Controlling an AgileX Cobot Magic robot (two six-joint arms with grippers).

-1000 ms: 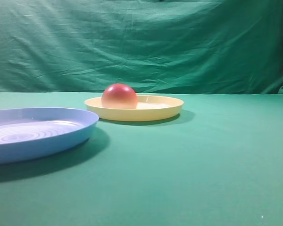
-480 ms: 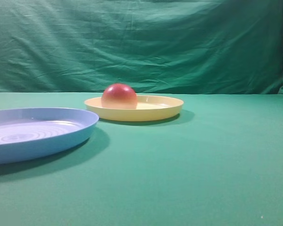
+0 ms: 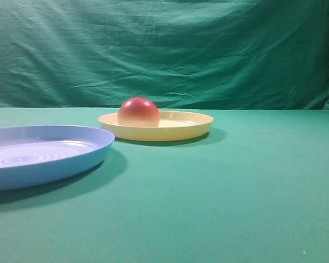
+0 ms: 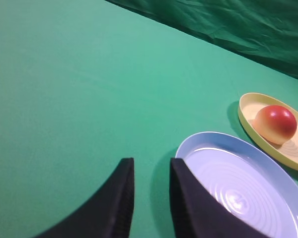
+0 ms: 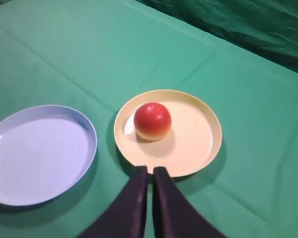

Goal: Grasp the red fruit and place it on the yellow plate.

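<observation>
The red fruit [image 3: 138,111] rests dome-up on the left part of the yellow plate [image 3: 193,130], free of any gripper. Neither gripper shows in the exterior view. From the right wrist camera the fruit [image 5: 152,120] lies on the plate [image 5: 198,144], and my right gripper [image 5: 150,171] hovers above the plate's near rim, fingers shut and empty. In the left wrist view the fruit [image 4: 275,124] and plate [image 4: 248,106] are far to the right. My left gripper [image 4: 152,166] hangs open over the cloth, holding nothing.
A light-blue plate [image 3: 71,159] with concentric rings lies left of the yellow plate and nearer the front; it appears as the blue plate [image 4: 238,178] beside my left fingers and as the blue plate [image 5: 35,153] at left. Green cloth covers the table and backdrop.
</observation>
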